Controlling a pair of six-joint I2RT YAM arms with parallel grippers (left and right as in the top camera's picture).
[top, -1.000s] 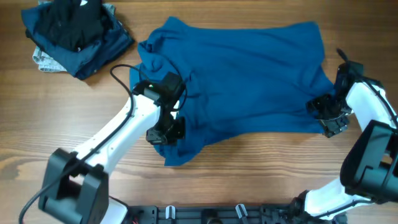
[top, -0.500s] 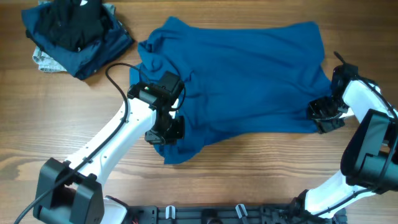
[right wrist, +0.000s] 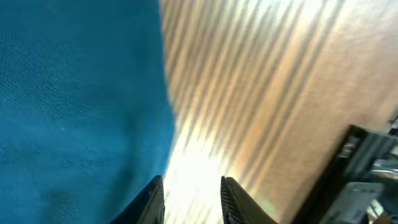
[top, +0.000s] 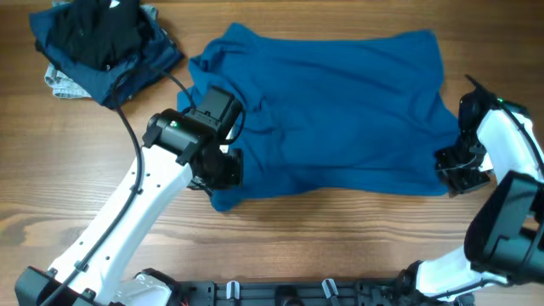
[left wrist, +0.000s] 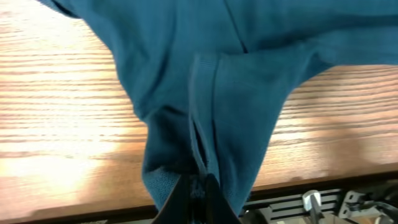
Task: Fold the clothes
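Left gripper (left wrist: 196,185) has lifted, clenched on shirt (top: 340,102) fold; right gripper (right wrist: 191,194) has narrowed beside hem, grasp indeterminate.

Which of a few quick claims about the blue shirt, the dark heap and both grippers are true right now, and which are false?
1. The left gripper is shut on a corner of the blue shirt. True.
2. The right gripper has fabric pinched between its fingers. False: the fingers stand apart at the shirt's edge, with bare table showing between them.
3. The heap of dark clothes lies on top of the blue shirt. False: it sits beside the shirt, at the far left of the table.
4. The blue shirt lies spread out and wrinkled across the table. True.
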